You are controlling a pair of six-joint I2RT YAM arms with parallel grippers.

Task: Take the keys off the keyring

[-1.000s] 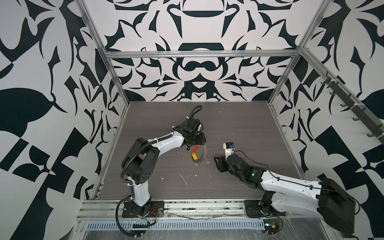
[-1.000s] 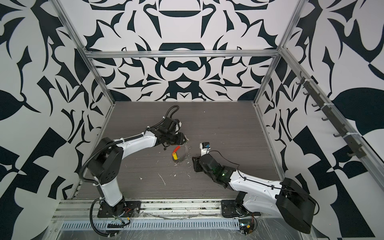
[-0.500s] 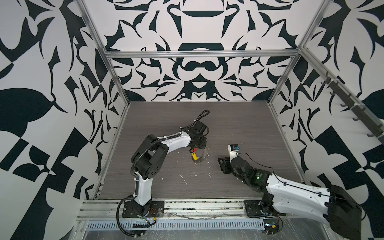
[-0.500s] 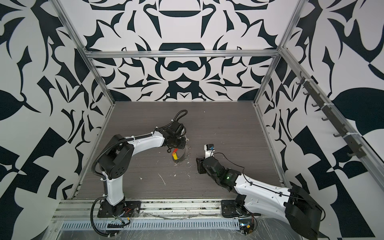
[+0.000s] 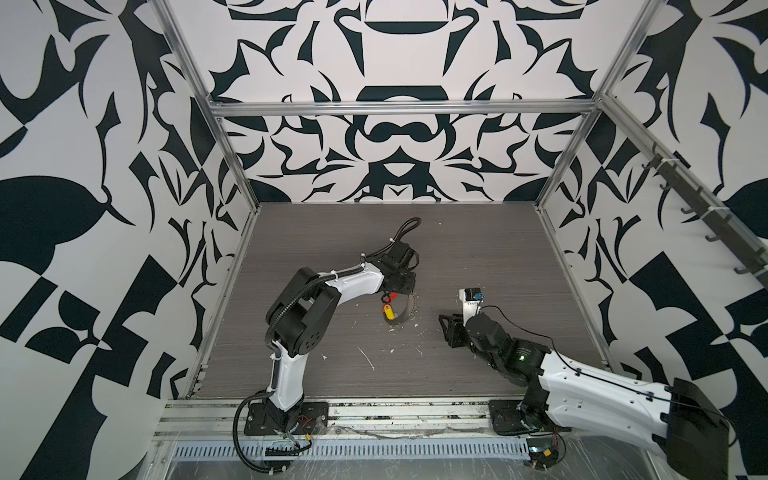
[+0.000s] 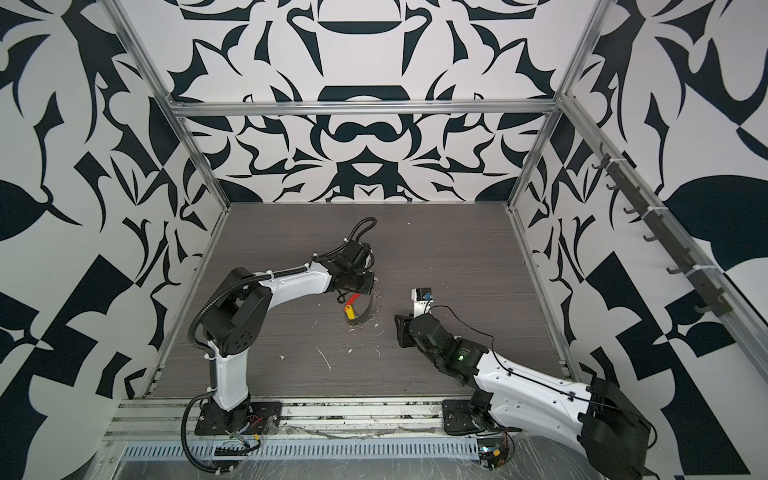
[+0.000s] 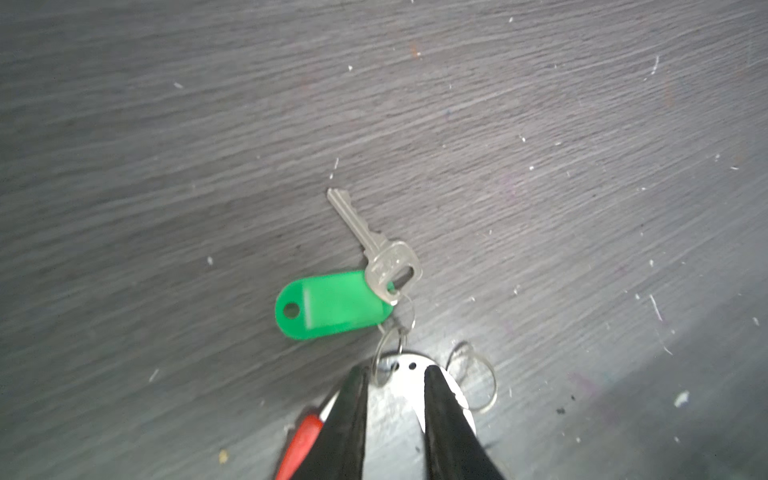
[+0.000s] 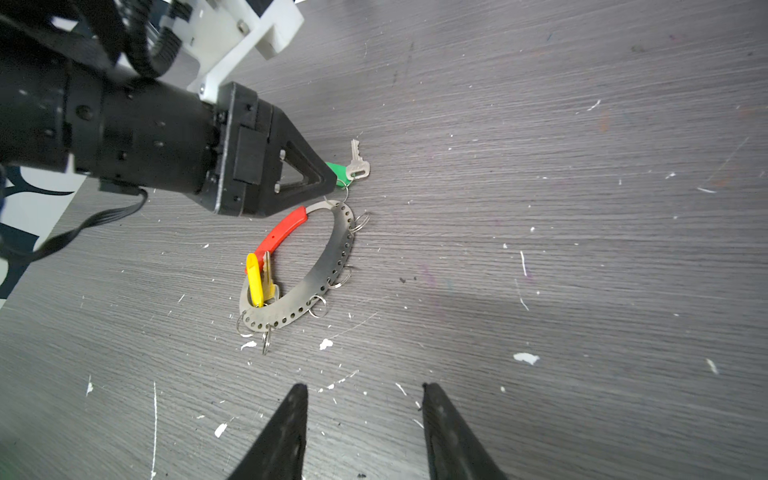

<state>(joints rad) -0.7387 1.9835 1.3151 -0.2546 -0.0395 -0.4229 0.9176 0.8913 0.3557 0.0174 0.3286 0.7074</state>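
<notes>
On tabletop (image 7: 166,166): left fingers (image 7: 349,424) astride keyring (image 8: 330,270) end, grip unclear; right fingers (image 8: 286,436) apart, empty; key (image 7: 390,262) stamp unreadable.

**Enclosure interior.** The back wall (image 5: 395,62) and the side walls (image 5: 83,257) carry a bold black-and-white ornamental print, mirrored about the centre of the back wall. Bare aluminium frame bars (image 5: 399,109) run along the wall joints and across the back. A dark rail of hooks (image 5: 723,222) slants along the right-hand wall. The surface (image 5: 478,249) is dark grey with fine wood grain and scattered with small white flecks (image 8: 525,358). A slotted metal strip (image 5: 374,451) lies in front of its near edge. Illumination is even and diffuse.
</notes>
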